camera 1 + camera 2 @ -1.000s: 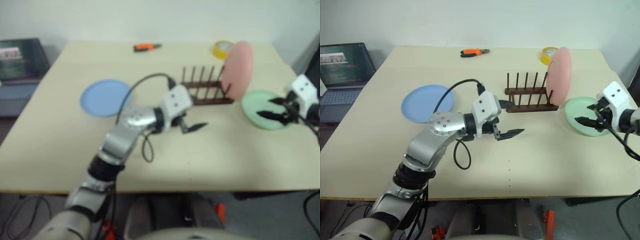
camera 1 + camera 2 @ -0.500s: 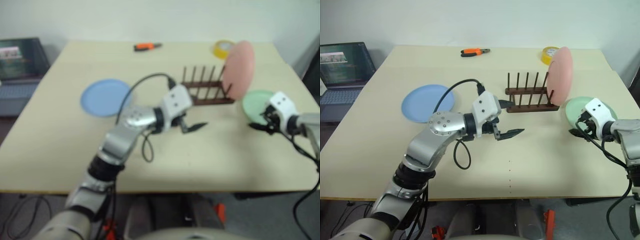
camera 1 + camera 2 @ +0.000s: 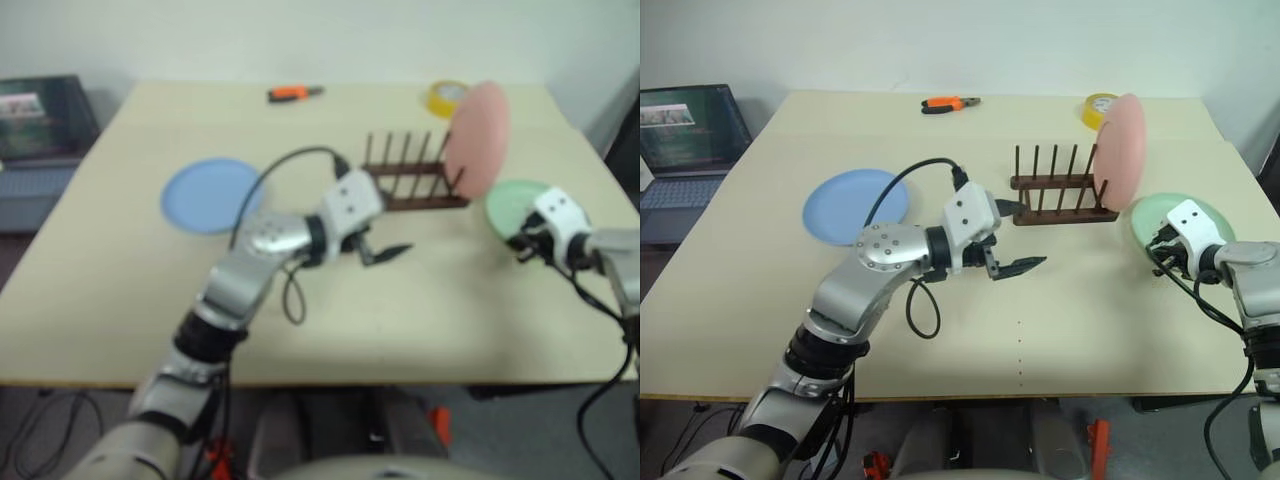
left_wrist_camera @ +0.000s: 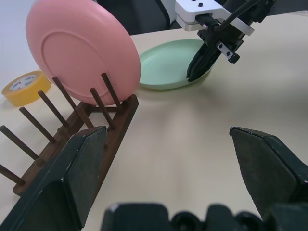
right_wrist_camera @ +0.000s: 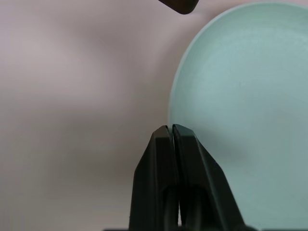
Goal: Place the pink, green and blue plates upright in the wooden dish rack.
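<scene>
The pink plate (image 3: 1118,152) stands upright in the right end of the wooden dish rack (image 3: 1055,190). Just right of the rack, the green plate (image 3: 1152,214) lies flat on the table. My right gripper (image 3: 1157,262) is shut, and in the right wrist view its tips (image 5: 171,129) sit at the green plate's (image 5: 250,96) near rim; whether the rim is pinched is not clear. The blue plate (image 3: 855,205) lies flat at the left. My left gripper (image 3: 1015,265) hovers open in front of the rack, holding nothing.
Orange pliers (image 3: 948,103) and a yellow tape roll (image 3: 1098,105) lie near the table's far edge. A laptop (image 3: 685,130) sits off the table's left side. A black cable loops over my left arm. The table's right edge runs close to the green plate.
My right gripper came down to the green plate's near rim and its fingers closed. The left arm and the plates stayed where they were.
</scene>
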